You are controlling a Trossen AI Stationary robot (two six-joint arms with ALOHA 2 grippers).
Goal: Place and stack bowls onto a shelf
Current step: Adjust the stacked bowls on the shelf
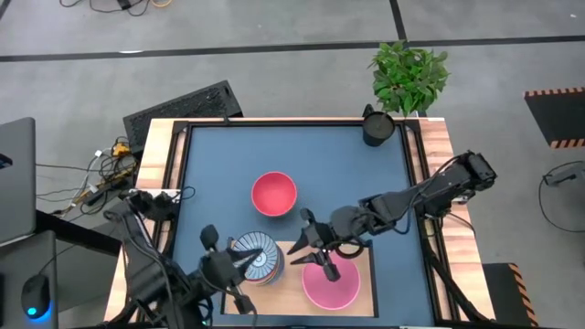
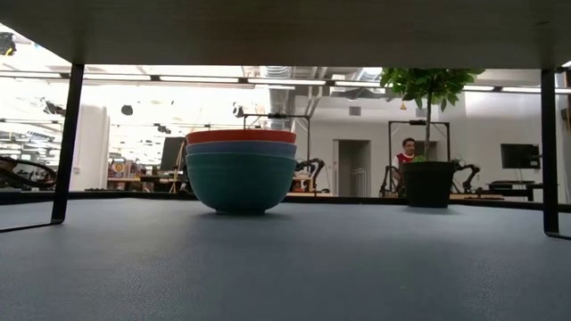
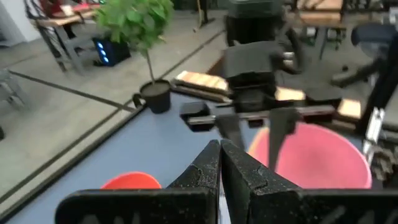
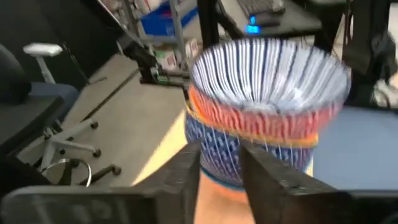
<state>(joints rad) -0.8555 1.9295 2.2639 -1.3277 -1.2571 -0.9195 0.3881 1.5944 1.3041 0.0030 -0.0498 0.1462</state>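
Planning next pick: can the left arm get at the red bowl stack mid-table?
Probably yes: the red bowl stack sits in open tabletop, nothing between it and the shut left hand by the patterned stack.

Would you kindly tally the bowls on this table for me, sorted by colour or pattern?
Plain pink wide bowl: 1
Plain red wide bowl: 1
Plain grey-blue wide bowl: 1
Plain teal wide bowl: 1
Blue-and-white radial-striped small bowl: 1
Orange-lattice small bowl: 1
Blue patterned small bowl: 1
Total: 7 bowls

Pink bowl (image 1: 331, 285), red bowl (image 1: 273, 194), blue-striped bowl (image 1: 258, 256).
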